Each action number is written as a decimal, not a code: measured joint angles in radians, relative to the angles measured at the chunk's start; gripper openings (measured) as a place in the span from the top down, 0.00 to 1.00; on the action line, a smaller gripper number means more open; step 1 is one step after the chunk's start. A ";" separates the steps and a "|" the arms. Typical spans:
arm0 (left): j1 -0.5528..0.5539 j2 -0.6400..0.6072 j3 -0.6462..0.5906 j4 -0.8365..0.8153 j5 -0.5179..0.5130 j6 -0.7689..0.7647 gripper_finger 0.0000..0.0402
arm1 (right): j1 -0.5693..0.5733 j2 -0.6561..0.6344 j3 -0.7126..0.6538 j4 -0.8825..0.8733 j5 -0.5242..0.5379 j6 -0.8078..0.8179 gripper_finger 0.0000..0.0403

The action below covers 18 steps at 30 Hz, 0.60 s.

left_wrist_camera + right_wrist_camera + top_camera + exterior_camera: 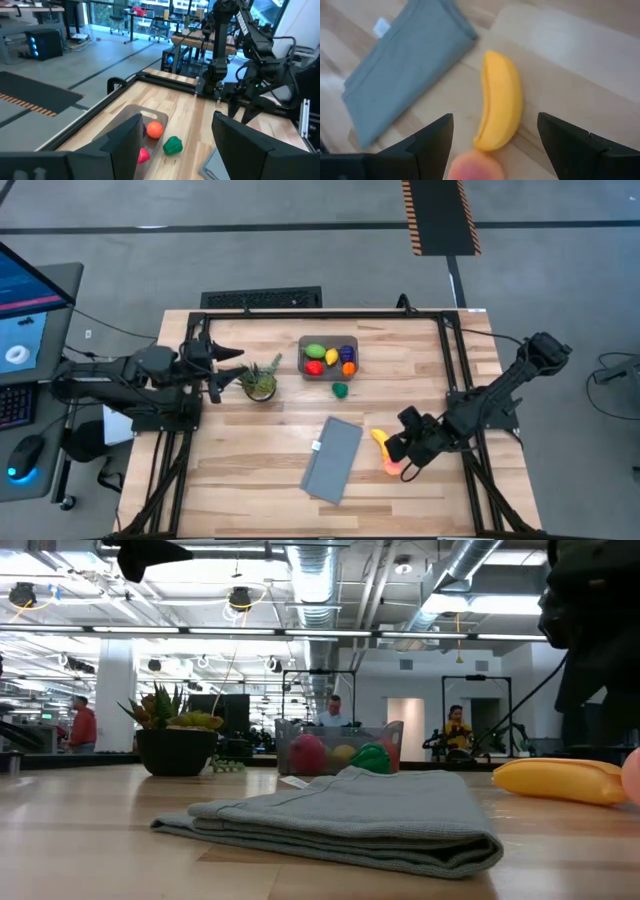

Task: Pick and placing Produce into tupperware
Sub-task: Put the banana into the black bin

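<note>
From above, the right gripper (408,461) hangs low over the worktop (260,470) at about 4 o'clock from the tupperware (329,357), its jaws spread wide and holding nothing, with the pink piece (391,468) right at its tips and the yellow banana (380,440) just beside, toward 11 o'clock. The banana's long axis runs roughly 11 to 5 o'clock, pointing loosely back at the tub. The right arm is plainly the nearer 1; the left gripper (228,367) waits near the potted plant (260,381) at 9 o'clock from the tub, its jaws part open and empty. A dark green piece (340,390) sits on the wood just outside the tub at 6 o'clock, and the folded grey cloth (333,459) lies at 9 o'clock from the banana. At worktop level, the cloth fills the foreground and hides the tub's base; the banana lies at the far right, the pink piece cut off by the edge. From the left wrist, the tub is half hidden behind its own finger, and only an orange piece (154,129) and the green 1 read clearly. From the right wrist, the banana lies lengthwise between the open jaws, with the pink piece nearest the camera and partly cut off, so which of the 2 the jaws are lined up on is hard to tell.
</note>
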 joint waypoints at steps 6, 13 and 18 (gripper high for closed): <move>0.000 -0.011 0.000 -0.027 0.000 0.000 0.43 | -0.036 0.000 0.000 -0.020 -0.027 -0.008 0.23; 0.000 -0.011 0.000 -0.040 0.000 0.000 0.43 | -0.052 0.000 0.000 -0.010 -0.042 -0.057 0.23; 0.000 -0.011 0.000 -0.040 0.000 0.000 0.43 | -0.053 0.000 0.000 0.007 -0.052 -0.114 0.23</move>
